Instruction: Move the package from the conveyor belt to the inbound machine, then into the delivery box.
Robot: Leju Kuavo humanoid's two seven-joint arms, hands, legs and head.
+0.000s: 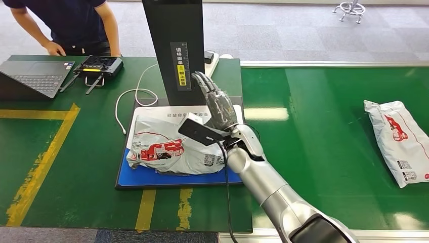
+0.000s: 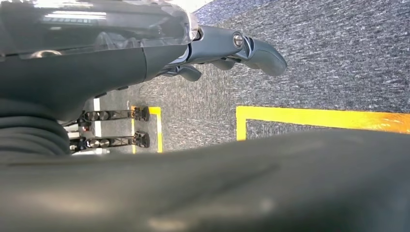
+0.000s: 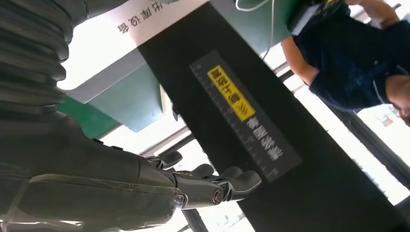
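Green matting across a table [image 1: 60, 167] and, on the right, a conveyor belt [image 1: 313, 152], seen from the head camera. White plastic package [image 1: 169, 147] with red print lying flat on the blue-and-white platform of the inbound machine [image 1: 152, 178], in front of its black upright post [image 1: 174, 50]. Right hand [image 1: 215, 104] raised just above the package's far right side, fingers extended and apart, holding nothing. Second white package [image 1: 399, 139] resting on the conveyor belt, well apart, near the right edge. At the far left of the table, a laptop [image 1: 33, 76] and beside it a small black device [image 1: 98, 65] with antennas; white cable [image 1: 129, 101] looping from the post toward the package. Person [image 1: 71, 23] in dark blue standing behind the laptop. From the left wrist: left hand [image 2: 227, 48] hanging over grey carpet [image 2: 338, 58] marked with yellow lines, dark fingers loosely extended, gripping nothing. From the right wrist: right hand close beside the black post, fingers [image 3: 227, 186] apart and free of any object; yellow label [image 3: 231, 93] on the post, person in dark blue beyond it.
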